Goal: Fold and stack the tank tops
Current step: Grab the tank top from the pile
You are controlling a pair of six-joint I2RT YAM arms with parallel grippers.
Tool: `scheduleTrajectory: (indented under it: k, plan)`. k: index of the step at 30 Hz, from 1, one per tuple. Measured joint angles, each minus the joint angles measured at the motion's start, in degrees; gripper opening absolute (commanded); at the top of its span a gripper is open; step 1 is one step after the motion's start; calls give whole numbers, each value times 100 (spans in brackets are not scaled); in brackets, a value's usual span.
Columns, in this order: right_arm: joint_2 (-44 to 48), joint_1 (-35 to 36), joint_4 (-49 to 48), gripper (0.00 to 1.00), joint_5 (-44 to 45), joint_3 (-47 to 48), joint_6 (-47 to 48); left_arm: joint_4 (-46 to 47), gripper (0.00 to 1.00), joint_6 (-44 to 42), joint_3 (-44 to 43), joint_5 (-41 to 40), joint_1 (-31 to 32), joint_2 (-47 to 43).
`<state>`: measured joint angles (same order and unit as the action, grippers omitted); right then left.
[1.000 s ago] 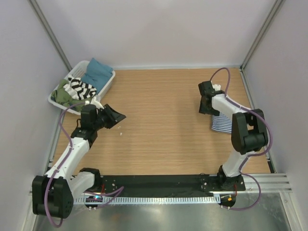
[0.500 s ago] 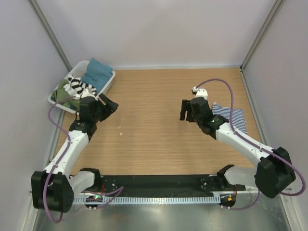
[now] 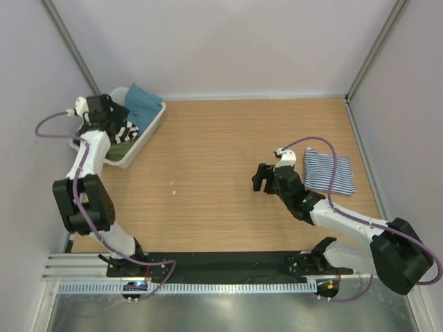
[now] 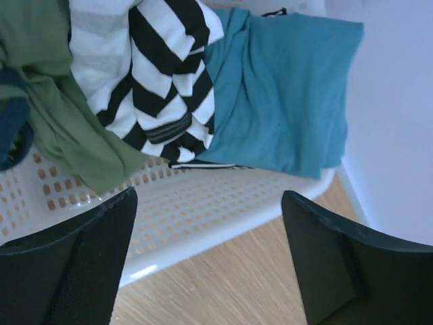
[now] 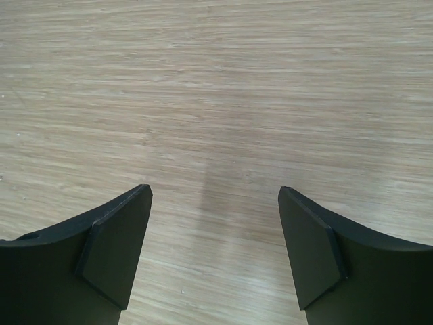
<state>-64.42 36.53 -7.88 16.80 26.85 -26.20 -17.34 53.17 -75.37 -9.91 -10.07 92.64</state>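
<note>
Having been swung to the basket, the left claw is opened; the broad-striped tank top lies just ahead (next to fold). The right claw, open too, was withdrawn.

I count two striped tank tops: one thin navy-and-white striped cloth tank top on the wooden tabletop, and one broad black-and-white striped cloth tank top in the basket. I see one white perforated plastic basket. Besides the striped top it holds one teal cloth garment and one olive green cloth garment. A dark blue scrap of cloth may be a fourth piece; I cannot tell. I have two arms, the left arm and the right arm, with two black fingers on each, four in all.
</note>
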Motion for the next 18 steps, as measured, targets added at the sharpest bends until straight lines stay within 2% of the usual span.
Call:
scheduleTrajectory:
  k: [2, 3, 7, 14, 16, 17, 18]
  plan:
    - [-66, 90, -197, 82, 59, -59, -20, -533, 73, -219, -920, -258, -11, 621]
    - [-109, 125, -254, 81, 92, -90, -31, -588, 72, -361, -1443, -345, -11, 992]
    - [-258, 223, -337, 81, 173, -140, -37, -894, 71, -835, -2754, -614, -9, 2015]
    - [-363, 269, -437, 81, 299, -140, -42, -1810, 71, -1458, -3923, -1187, -9, 3351]
    - [-404, 271, -439, 81, 326, -140, -46, -2028, 61, -1578, -4100, -1281, -9, 3635]
    - [-431, 273, -442, 81, 339, -140, -46, -2103, 43, -1641, -4157, -1311, -9, 3764]
    - [-450, 273, -442, 81, 343, -140, -48, -2157, 32, -1714, -4172, -1331, -9, 3858]
